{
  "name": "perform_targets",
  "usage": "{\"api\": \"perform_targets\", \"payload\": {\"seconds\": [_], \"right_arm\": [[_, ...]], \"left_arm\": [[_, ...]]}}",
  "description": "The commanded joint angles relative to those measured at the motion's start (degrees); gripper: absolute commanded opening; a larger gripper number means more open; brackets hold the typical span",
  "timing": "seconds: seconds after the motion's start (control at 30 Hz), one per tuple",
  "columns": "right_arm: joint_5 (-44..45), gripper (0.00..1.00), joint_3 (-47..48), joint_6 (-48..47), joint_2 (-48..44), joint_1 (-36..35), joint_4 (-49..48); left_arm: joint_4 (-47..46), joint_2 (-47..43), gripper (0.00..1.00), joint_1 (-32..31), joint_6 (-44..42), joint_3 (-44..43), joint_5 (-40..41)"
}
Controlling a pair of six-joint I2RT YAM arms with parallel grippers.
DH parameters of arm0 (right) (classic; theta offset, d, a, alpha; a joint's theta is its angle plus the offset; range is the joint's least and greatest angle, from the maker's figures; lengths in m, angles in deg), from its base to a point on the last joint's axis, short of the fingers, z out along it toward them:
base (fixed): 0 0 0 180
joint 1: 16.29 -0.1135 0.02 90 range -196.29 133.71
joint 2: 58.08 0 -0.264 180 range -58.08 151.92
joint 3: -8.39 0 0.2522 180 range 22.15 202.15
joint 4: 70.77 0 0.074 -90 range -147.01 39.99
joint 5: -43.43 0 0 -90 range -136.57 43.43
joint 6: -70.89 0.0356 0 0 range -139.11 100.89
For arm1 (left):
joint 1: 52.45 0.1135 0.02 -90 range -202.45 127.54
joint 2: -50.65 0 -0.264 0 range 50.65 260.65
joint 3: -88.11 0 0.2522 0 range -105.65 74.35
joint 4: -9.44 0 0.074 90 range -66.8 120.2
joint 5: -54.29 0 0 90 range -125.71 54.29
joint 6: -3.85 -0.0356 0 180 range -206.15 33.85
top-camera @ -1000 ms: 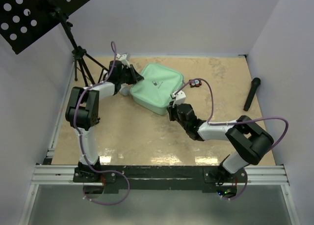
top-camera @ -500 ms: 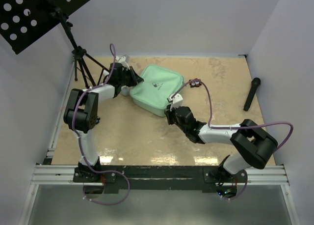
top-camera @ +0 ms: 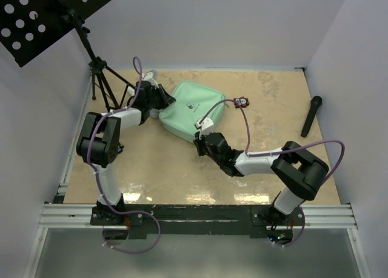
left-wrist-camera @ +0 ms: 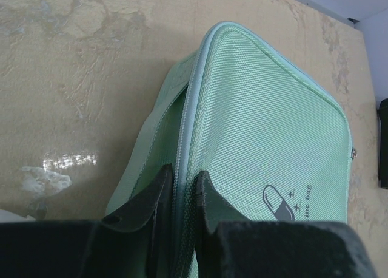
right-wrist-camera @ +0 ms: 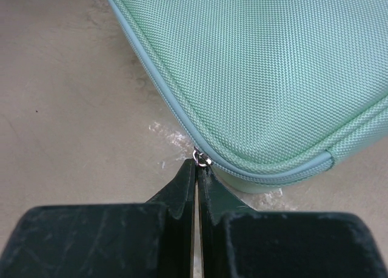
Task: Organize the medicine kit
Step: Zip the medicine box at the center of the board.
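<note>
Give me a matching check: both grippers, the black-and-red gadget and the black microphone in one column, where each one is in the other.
Things:
1. left gripper
2. right gripper
3. black-and-red gadget
4. black microphone

Places or states:
A. lying alone at the far right
B. shut on the zipper pull at the near corner of the medicine kit
C. clamped on the kit's left edge
D. just right of the kit's right corner

Pairs: 1-C, 2-B, 3-D, 4-A

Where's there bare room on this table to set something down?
Free: between gadget and black stick; also near side of the kit, between left arm and right arm. Crowded: the kit's edges, with left gripper and right gripper on it.
</note>
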Motion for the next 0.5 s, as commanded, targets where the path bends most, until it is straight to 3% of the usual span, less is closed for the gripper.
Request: {"api": "perform_targets", "payload": {"seconds": [0.0,0.47], "right_arm": [[-7.38,0.00,5.21,1.46,1.62,-3.30,-4.35],[1.05,0.00,8.03,2.61,2.42,-3.21,0.22]], "left_arm": [[-4.05,-2.98,0.00,-0.43,5.73,2.43,11.93],[-10.38,-8.25,0.00,-7.11,12.94,11.39,11.67]]}}
